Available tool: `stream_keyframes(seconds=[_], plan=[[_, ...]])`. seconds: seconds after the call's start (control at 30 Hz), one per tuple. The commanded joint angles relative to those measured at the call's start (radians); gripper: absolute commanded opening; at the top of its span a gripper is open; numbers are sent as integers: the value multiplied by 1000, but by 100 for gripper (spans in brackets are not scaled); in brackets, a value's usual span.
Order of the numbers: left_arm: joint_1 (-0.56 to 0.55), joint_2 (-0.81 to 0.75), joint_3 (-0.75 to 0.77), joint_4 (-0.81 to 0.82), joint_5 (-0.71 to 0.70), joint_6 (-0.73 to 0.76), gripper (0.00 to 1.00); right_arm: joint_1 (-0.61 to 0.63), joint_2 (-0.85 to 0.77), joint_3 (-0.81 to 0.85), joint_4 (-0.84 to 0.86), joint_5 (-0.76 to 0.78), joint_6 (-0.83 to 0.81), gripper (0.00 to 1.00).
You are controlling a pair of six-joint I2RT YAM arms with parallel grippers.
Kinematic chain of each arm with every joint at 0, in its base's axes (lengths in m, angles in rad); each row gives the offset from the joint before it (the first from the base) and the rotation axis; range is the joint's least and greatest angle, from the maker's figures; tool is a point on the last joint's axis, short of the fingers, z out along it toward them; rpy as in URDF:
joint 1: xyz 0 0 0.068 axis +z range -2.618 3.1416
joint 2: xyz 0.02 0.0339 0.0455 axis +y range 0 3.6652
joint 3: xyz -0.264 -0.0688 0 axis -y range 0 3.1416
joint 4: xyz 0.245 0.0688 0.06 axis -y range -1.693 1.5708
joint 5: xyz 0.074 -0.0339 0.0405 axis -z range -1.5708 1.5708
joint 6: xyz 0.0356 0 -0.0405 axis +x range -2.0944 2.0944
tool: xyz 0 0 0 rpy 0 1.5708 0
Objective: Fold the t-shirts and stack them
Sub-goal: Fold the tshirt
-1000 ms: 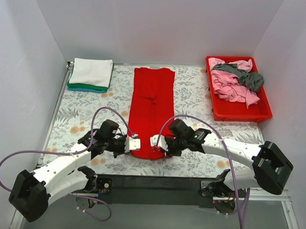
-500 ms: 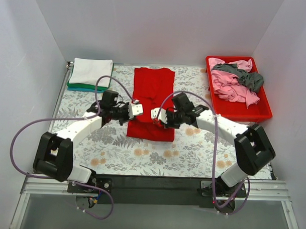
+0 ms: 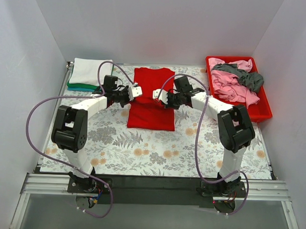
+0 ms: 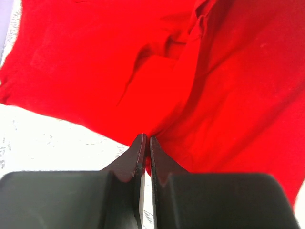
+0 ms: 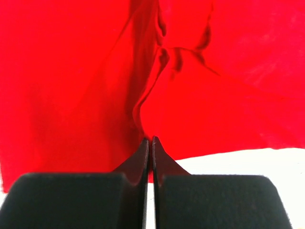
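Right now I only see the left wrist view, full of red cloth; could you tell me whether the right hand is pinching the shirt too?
Observer: Yes, the right wrist view shows the right hand shut on a fold of the large bright red cloth t-shirt.
Operator: Thank you; is anything waiting to be folded?
Observer: In the top view, a crumpled pink t-shirt and a dark grey t-shirt lie in the rigid red plastic tray at the far right of the floral-patterned table.
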Motion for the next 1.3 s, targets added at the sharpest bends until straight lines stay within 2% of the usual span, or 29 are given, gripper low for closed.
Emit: stream_keyframes(seconds=[0.0,0.43,0.47,0.5,0.53,0.57,0.6,0.7,0.77,0.9,1.03,1.1,1.27], plan=[[13,31,68,49,11,28,0,-23,52,89,23,-26,-41,1],[18,140,131,99,-39,22,0,-45,172,199,43,-4,-55,1],[18,143,135,99,-45,17,4,-43,175,206,46,3,-53,7],[18,143,140,101,-58,9,12,-45,177,209,50,11,-47,27],[18,140,148,115,-64,-20,17,-43,174,213,56,20,-37,35],[21,136,155,113,-71,-37,26,-45,169,216,73,42,-30,41],[27,131,163,112,-75,-52,30,-45,164,221,82,51,-24,45],[41,95,166,112,-85,-110,41,-51,135,256,87,79,0,49],[58,46,157,118,-107,-191,50,-57,100,258,86,91,25,49],[79,-68,103,14,-56,-281,50,-57,2,204,21,56,109,45],[70,-177,1,-77,43,-369,44,-39,-87,141,-80,-35,252,37],[59,-186,-23,-149,89,-426,41,-24,-107,97,-106,-65,364,33],[38,-160,-75,-157,151,-622,37,-2,-110,8,-106,-176,549,25]])
